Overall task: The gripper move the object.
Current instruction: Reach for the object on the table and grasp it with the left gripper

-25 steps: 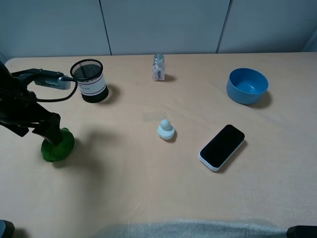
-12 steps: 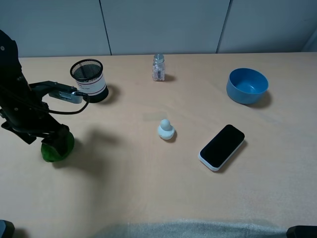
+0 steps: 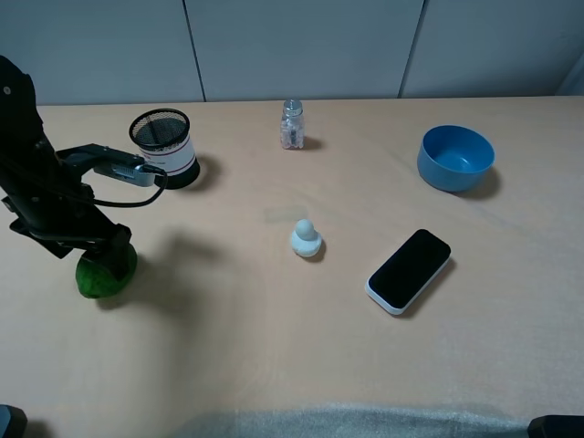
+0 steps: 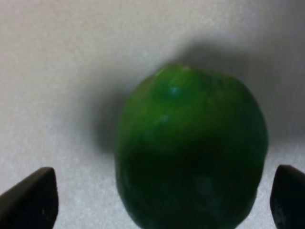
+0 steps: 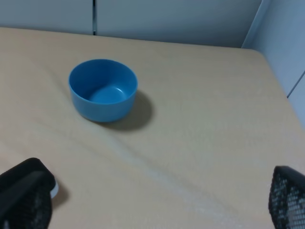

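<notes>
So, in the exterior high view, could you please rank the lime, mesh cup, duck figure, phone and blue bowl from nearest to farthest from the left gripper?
1. The lime, directly under the left gripper.
2. The mesh cup, behind it at the back left.
3. The duck figure, mid-table.
4. The phone, right of centre.
5. The blue bowl, back right.

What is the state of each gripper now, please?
Left gripper: open, astride the lime, not gripping it.
Right gripper: open, holding nothing.
</notes>
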Robot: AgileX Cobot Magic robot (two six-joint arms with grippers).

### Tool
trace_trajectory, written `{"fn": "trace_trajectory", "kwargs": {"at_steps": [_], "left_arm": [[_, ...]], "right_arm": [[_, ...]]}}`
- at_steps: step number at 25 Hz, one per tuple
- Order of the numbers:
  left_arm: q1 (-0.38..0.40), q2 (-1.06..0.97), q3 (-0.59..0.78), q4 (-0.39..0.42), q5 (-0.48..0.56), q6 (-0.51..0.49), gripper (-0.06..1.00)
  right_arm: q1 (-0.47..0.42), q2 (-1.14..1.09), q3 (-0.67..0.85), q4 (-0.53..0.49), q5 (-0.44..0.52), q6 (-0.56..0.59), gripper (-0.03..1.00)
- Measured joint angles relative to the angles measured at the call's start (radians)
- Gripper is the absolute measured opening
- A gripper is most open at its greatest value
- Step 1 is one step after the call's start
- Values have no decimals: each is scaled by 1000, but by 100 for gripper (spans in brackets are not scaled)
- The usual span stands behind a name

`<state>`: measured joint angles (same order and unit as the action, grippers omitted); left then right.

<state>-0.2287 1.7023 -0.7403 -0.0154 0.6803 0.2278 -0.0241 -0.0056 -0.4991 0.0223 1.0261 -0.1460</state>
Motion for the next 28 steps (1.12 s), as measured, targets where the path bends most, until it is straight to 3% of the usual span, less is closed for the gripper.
{"fn": "trace_trajectory", "kwargs": {"at_steps": [5, 28], "left_arm": [[-37, 0, 0, 15, -9, 8, 95], [-38, 57, -13, 15, -33, 8, 93]], "right_arm": [[0, 0, 0, 0, 0, 0, 69], [0, 0, 0, 0, 0, 0, 69]]}}
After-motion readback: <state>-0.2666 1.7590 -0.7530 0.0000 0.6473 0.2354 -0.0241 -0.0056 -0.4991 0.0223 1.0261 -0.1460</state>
